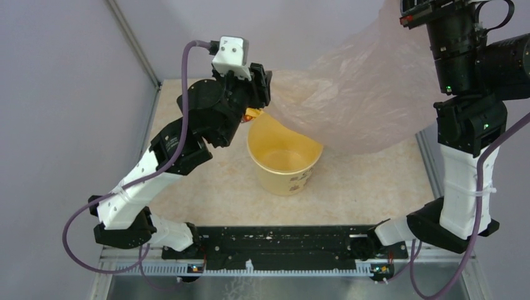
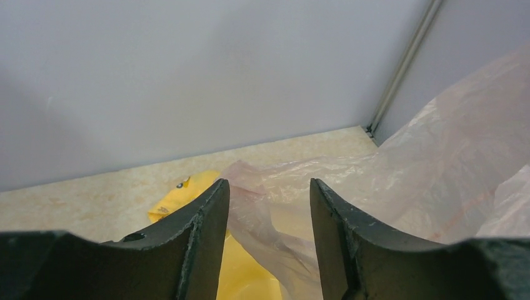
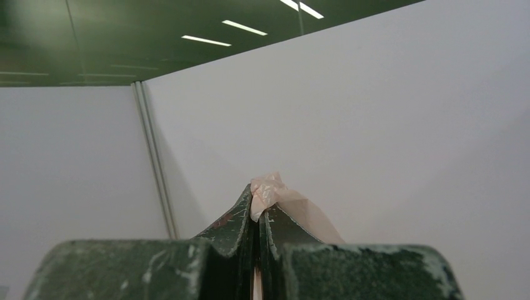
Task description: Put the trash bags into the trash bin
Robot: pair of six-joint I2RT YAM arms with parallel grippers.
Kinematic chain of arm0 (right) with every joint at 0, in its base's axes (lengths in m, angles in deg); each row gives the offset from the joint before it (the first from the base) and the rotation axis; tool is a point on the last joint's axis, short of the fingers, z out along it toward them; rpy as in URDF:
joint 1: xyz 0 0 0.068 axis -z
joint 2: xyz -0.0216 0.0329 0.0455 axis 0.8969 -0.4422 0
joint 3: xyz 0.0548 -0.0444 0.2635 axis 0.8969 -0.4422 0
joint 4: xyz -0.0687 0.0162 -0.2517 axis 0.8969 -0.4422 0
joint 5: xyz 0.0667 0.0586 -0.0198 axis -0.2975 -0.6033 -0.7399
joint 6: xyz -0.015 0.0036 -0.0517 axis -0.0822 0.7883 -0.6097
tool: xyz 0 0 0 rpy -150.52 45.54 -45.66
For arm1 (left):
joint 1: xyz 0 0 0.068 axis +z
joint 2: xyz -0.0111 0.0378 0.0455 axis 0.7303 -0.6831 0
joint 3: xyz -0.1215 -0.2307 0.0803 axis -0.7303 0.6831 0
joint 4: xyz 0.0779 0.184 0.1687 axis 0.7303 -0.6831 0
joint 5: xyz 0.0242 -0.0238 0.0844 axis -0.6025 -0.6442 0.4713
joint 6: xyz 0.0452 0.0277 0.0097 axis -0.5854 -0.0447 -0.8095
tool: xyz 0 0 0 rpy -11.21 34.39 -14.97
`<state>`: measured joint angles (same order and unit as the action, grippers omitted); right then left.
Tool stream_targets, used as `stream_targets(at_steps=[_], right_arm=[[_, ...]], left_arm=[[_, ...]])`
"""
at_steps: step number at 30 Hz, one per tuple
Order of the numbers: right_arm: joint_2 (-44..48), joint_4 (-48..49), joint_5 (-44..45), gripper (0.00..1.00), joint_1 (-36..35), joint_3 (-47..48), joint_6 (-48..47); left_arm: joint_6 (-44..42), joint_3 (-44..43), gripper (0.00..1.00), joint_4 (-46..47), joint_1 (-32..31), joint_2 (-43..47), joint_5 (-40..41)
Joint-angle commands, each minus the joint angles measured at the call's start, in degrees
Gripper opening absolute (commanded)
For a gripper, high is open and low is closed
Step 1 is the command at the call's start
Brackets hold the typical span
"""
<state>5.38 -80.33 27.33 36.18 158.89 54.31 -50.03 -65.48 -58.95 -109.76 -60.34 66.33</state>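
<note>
The right hand point(image 3: 257, 199) is fully closed. Its two fingers press flat together and pinch a crumpled tuft of the trash bag point(image 1: 362, 94) at their tips. The hand is lifted high and tilted upward. Its own camera sees only the grey wall point(image 3: 387, 125) and ceiling lights beyond the tuft, with nothing of the desk point(image 1: 206, 187). The top view shows the right arm point(image 1: 462, 162) standing upright at the desk's right edge, with its wrist at the top of the picture. From there the pink film hangs down and spreads away toward the other arm as a wide, floppy sheet.

The left hand point(image 2: 269, 187) is open, with its fingers well apart. A wrinkled edge of the bag lies in the gap between them, and neither finger visibly presses on it. The left arm point(image 1: 156, 169) is folded and reaches forward, so the hand points toward the far wall.

Just below that hand the trash bin point(image 1: 284, 175) stands upright on the desk. The bag's lower edge droops over the bin's far rim, while most of the film is above and outside it. Only the top view shows the bin whole. The left wrist view adds a crumpled yellow wrapper point(image 2: 181, 195) lying on the desk beside the left finger. Whether the yellow beneath the fingers there is bin or wrapper cannot be told.
</note>
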Motion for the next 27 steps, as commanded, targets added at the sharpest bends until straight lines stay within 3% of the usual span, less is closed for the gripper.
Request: stream_targets(at_steps=[1,4,6,13,14,20,27], right_arm=[[-0.6,4.1,-2.2,0.0,-0.1,1.3,2.1],[-0.6,5.7,-2.2,0.0,-1.2,0.5,1.9],[-0.9,6.8,-2.2,0.0,-2.2,0.3,1.6],[-3.3,8.7,-2.2,0.0,-5.5,2.1,0.7],[-3.2,9.2,-2.2,0.0,-5.7,1.9,0.8],[-3.7,12.4,-4.1,0.0,-9.8,0.5,1.0],[-6.1,12.2,-0.4,0.0,-17.6,0.5,-2.6]], left_arm=[[8.1,0.4,0.57,-7.3,3.8,1.7,-4.9],[9.8,3.5,0.57,-7.6,4.9,3.7,-6.7],[10.0,5.2,0.51,-6.8,5.8,4.9,-6.9],[9.0,6.4,0.03,-5.7,9.2,6.9,-7.7],[8.9,6.6,0.0,-5.5,9.8,7.1,-7.7],[7.3,6.4,0.0,-4.0,14.1,7.9,-7.7],[5.6,3.8,0.0,-4.7,16.8,7.7,-7.5]])
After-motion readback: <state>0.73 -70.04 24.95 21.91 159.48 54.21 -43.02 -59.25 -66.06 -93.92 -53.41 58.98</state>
